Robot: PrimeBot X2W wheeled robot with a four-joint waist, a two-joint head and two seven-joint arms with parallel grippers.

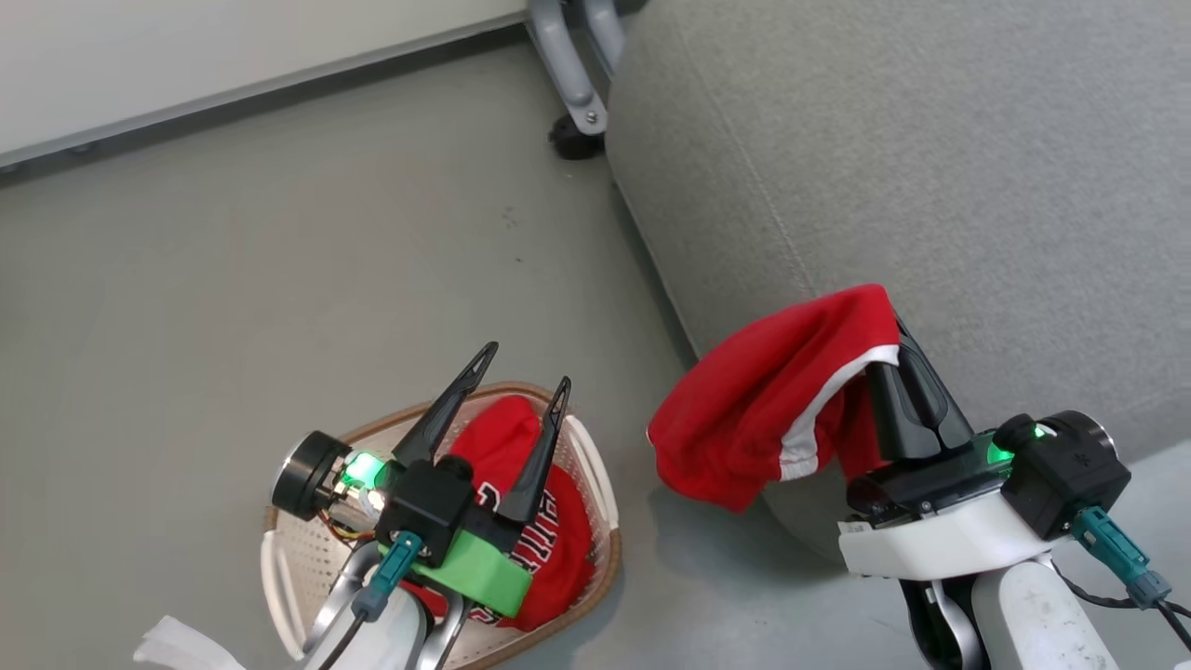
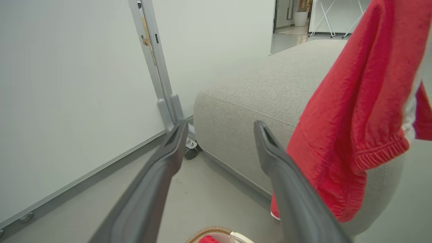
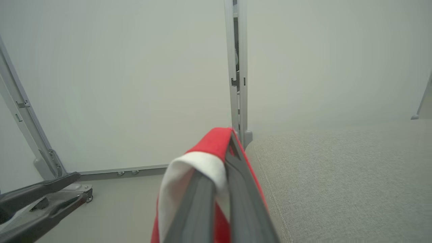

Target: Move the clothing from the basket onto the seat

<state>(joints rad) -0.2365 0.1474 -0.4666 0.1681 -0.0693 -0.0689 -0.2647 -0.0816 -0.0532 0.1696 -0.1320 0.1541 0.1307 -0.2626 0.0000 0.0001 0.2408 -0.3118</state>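
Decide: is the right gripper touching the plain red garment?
Touching. The right wrist view shows the right gripper shut on the plain red garment, pinching its white trim.

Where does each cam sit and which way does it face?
Head view: on the head, looking down at floor, basket, seat; left gripper and right gripper show.
Left wrist view: left wrist, along its open fingers toward wall and seat.
Right wrist view: right wrist, along shut fingers pinching the red garment, toward wall.
Shared: all three show seat and red garment.
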